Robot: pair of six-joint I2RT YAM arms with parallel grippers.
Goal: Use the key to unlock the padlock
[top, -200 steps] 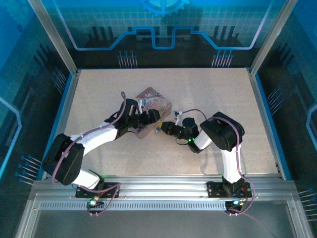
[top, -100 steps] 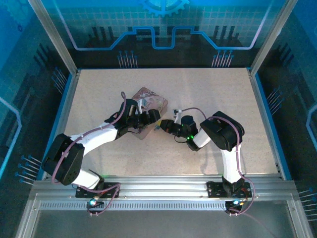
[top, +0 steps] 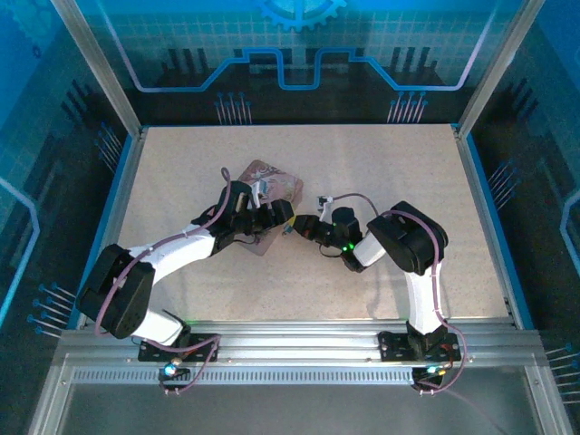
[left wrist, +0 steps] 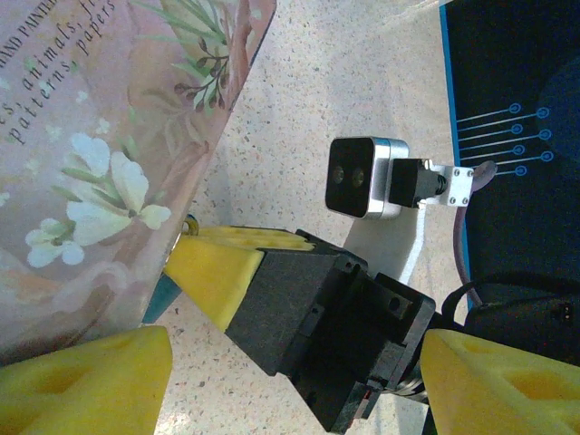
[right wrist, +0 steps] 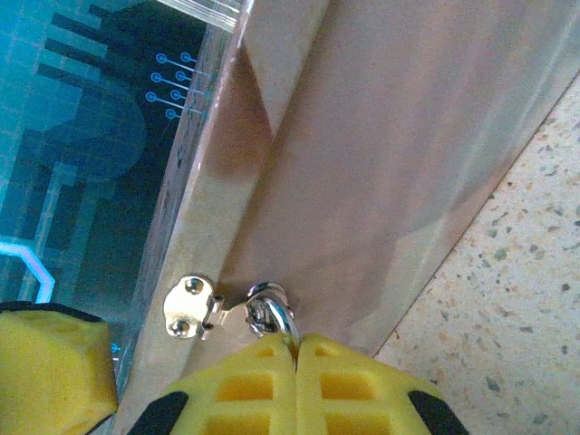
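The pink tin lies left of the table's middle; at its near right edge the left gripper and the right gripper meet. The left one's yellow fingers stand spread wide, released, with the right gripper's tip between them beside the tin. The padlock's silvery shackle hangs from a small hasp on the tin's side wall; the right fingers are clenched together right against it, hiding its body, and what they pinch I cannot tell.
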